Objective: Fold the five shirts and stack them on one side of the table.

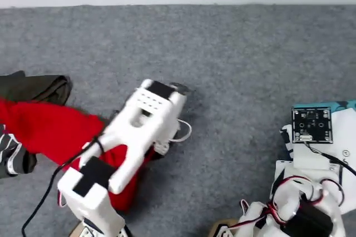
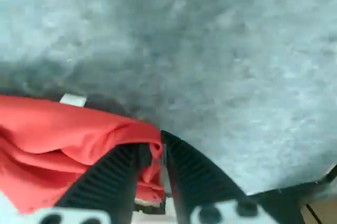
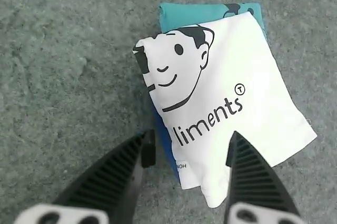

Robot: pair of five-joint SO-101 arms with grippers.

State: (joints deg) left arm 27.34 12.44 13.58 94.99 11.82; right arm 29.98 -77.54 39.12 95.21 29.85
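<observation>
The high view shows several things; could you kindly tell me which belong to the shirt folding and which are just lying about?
Job: red shirt, gripped by the left gripper; olive shirt; dark striped garment; white shirt on teal shirt, under the open right gripper.
Lying about: grey mat; tan piece at the near edge.

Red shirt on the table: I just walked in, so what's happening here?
The left gripper is shut on an edge of the red shirt, beside a dark shirt on the grey table. The right gripper hangs open over a folded white shirt lying on a teal shirt at the table's other side.
</observation>
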